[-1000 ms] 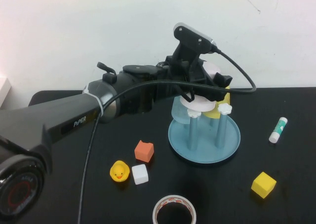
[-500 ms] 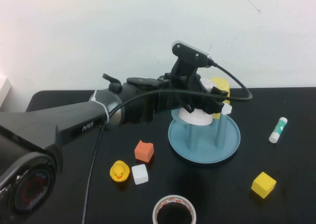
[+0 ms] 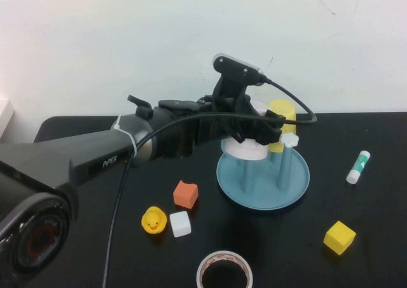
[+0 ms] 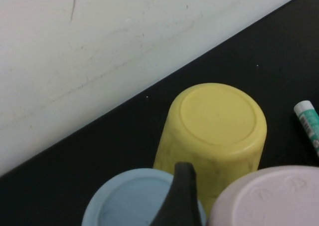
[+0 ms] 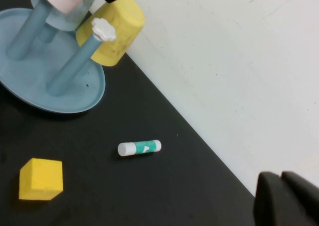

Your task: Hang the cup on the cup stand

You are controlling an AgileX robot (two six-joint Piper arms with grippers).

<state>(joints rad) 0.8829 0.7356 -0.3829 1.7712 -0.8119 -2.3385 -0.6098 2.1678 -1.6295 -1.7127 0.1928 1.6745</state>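
High view, cup [image 3: 249,149] inverted within left end effector [image 3: 254,132], over cup stand [image 3: 263,180]

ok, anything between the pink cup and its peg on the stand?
Nothing visible. Left hand holds the pink cup mouth-down over the stand's front-left peg; yellow cup sits behind. Right hand shut, away from the stand.

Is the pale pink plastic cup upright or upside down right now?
Upside down: in the left wrist view the pale pink plastic cup shows its closed base facing up, right of the visible finger. The high view shows its rim facing down over the stand.
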